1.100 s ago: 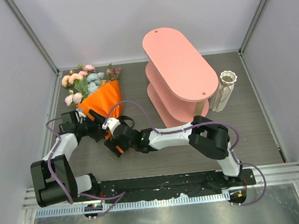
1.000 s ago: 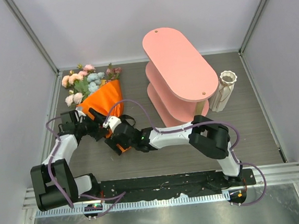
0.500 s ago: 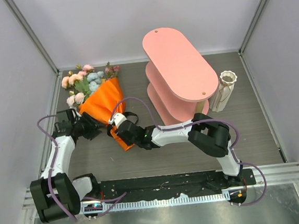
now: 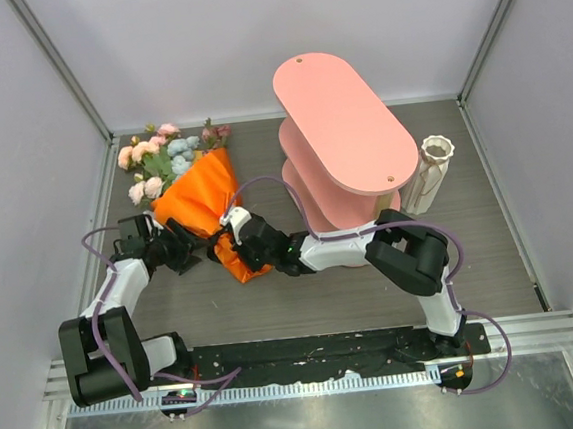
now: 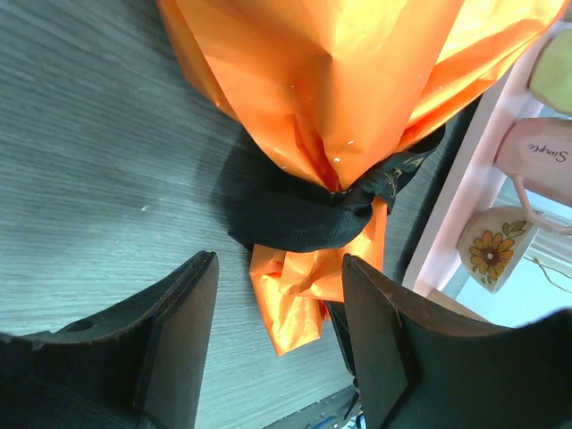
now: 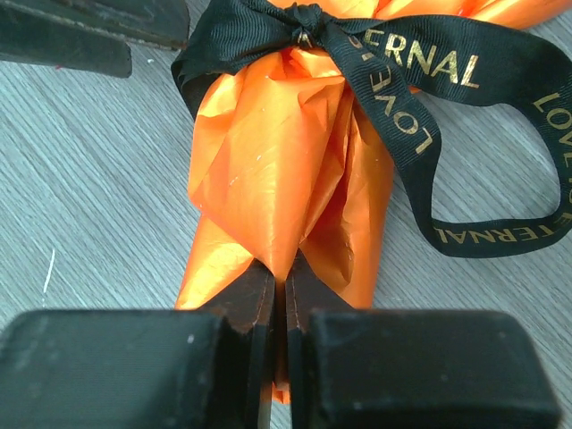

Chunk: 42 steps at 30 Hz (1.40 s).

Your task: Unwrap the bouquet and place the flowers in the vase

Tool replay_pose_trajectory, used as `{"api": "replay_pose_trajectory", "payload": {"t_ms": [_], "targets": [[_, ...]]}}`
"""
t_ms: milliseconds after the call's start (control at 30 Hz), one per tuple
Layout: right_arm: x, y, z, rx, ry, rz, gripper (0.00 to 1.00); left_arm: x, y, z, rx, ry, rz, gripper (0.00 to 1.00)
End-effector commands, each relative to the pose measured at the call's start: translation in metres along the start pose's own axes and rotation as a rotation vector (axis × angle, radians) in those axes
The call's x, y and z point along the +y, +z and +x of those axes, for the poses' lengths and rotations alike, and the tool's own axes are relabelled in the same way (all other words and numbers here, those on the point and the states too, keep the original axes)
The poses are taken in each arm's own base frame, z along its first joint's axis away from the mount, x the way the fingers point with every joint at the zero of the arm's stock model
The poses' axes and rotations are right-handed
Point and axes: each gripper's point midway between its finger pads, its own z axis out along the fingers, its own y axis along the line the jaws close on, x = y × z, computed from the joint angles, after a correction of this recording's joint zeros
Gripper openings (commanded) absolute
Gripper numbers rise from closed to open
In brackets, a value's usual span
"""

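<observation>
The bouquet [image 4: 200, 197] lay on its side on the left part of the table [image 4: 530, 243]. Its flowers [image 4: 161, 155] fanned toward the far left corner, and the narrow tail of its orange paper [image 6: 268, 179] pointed back toward the arms' bases. A black ribbon [image 6: 402, 80] with gold lettering was tied in a bow around the neck of the cone, and one long loop trailed onto the table to the right. The right arm [image 4: 320, 252] reached across from the right. Its jaws were clenched on the crumpled tail of the paper below the bow, the two fingers [image 6: 255, 295] pressed nearly together with only the thin orange sheet between them. The left arm [image 4: 122, 279] came in from the other side and ended just beside the cone at the level of the bow. Its jaws were released, the fingers [image 5: 179, 340] standing well apart with nothing between them. In the left wrist view they framed the ribbon knot and the paper tail beyond, and I could not tell whether either finger touched the paper. The vase [image 4: 431, 172] stood on the right of the table, just beside the pink shelf [image 4: 343, 119] and well apart from the bouquet, with the shelf between the two. On the shelf's lower tiers, seen from the left wrist, sat a pink mug [image 5: 545, 152] and a cream mug [image 5: 492, 255] with a sunflower on it.
</observation>
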Motion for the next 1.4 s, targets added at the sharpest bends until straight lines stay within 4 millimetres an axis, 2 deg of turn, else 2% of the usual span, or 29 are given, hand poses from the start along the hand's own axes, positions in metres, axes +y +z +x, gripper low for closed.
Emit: {"api": "replay_pose_trajectory", "payload": {"t_ms": [0,333,533,600,633,667,767,833,1067,1167,1200,1233,1267,1333,1367], "targets": [[0.008,-0.014,-0.029,-0.072,0.042,-0.051,0.04,-0.016,-0.001,-0.016,-0.065,0.054,0.061,0.62],[0.01,-0.012,-0.029,-0.067,0.048,-0.068,0.03,-0.029,0.012,-0.02,-0.048,0.047,0.111,0.55],[0.009,-0.013,-0.029,-0.066,0.046,-0.066,0.03,-0.026,0.018,-0.018,-0.042,0.041,0.103,0.47],[0.009,-0.012,-0.027,-0.061,0.046,-0.067,0.02,-0.026,0.018,-0.019,-0.044,0.039,0.103,0.38],[0.009,-0.012,-0.027,-0.059,0.05,-0.068,0.01,-0.028,0.018,-0.021,-0.047,0.039,0.108,0.25],[0.009,-0.012,-0.027,-0.06,0.051,-0.067,0.01,-0.029,0.018,-0.021,-0.049,0.04,0.11,0.17],[0.01,-0.012,-0.026,-0.059,0.053,-0.07,0.01,-0.032,0.016,-0.024,-0.061,0.047,0.112,0.09],[0.009,-0.012,-0.026,-0.056,0.055,-0.068,0.01,-0.035,0.013,-0.026,-0.073,0.05,0.115,0.0],[0.008,-0.011,-0.027,-0.056,0.062,-0.054,0.01,-0.04,0.007,-0.025,-0.067,0.042,0.098,0.0],[0.002,-0.01,-0.025,-0.053,0.07,-0.022,0.01,-0.045,-0.004,-0.031,-0.074,0.08,0.038,0.0],[0.0,-0.01,-0.023,-0.048,0.071,-0.009,0.01,-0.04,-0.007,-0.025,-0.056,0.078,-0.003,0.0],[-0.003,-0.01,-0.023,-0.048,0.075,0.006,0.01,-0.042,-0.013,-0.027,-0.073,0.092,-0.011,0.0],[-0.008,-0.01,-0.024,-0.054,0.08,0.039,0.01,-0.045,-0.019,-0.033,-0.103,0.106,-0.025,0.0],[-0.016,-0.011,-0.021,-0.048,0.086,0.083,0.01,-0.043,-0.028,-0.033,-0.114,0.114,-0.058,0.0],[-0.023,-0.011,-0.021,-0.05,0.086,0.122,0.01,-0.049,-0.035,-0.038,-0.143,0.13,-0.056,0.0]]}}
